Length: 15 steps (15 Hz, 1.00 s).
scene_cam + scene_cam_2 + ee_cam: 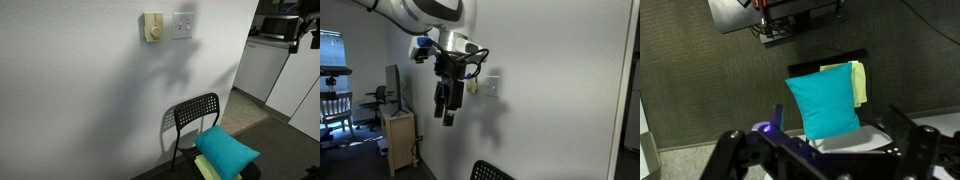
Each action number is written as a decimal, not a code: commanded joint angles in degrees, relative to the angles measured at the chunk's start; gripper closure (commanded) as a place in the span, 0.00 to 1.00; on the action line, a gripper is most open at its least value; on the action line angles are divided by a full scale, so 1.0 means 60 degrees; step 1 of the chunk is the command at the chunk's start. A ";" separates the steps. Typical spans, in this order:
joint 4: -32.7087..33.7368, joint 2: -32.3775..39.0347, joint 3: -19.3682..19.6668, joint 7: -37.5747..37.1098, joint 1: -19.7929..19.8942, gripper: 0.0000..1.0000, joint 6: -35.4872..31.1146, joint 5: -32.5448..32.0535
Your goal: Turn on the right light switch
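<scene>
Nearest the lens in the wrist view: the gripper (815,125). Its dark fingers (732,148) are spread wide across the bottom of the frame, so the jaws stand apart with nothing between them. The camera looks down past them at a teal pillow (823,100) with a yellow-green cloth (857,80) tucked behind it, both on a black chair (195,115).

The only table in view is a desk off to the side, so places go by the wall (80,90) and the chair.

The right light switch (182,25) is a glossy white square plate high on the wall. It sits just beside a cream plate with a round knob (153,28), above the chair. In an exterior view the switch (491,87) shows as a small white plate, and the gripper (443,115) hangs near it, lower and to the cream-plate side, fingers pointing down at the floor. Nothing touches the switch. The gap to the wall cannot be told, only a shadow on it.

Step in hand, as I read it: the approach, with no press begun.

The next move probably calls for:
- tipping the wrist so a fingertip faces the wall
- rising to plate height
- shifting past the cream plate
- pushing on the rocker

Bringing the jaws together first may give a firmer poke. Risk: bumping the knob plate instead.
</scene>
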State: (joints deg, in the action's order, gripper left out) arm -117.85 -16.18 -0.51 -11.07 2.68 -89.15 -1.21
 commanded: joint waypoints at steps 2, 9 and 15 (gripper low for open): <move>0.0027 0.0009 0.0026 -0.0002 -0.0027 0.00 0.0028 -0.0006; 0.0027 0.0009 0.0028 -0.0002 -0.0026 0.00 0.0028 -0.0006; 0.0133 0.0269 0.0007 0.0109 -0.0081 0.00 -0.0032 -0.0002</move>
State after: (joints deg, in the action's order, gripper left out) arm -117.85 -16.10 -0.50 -11.06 2.54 -89.18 -1.22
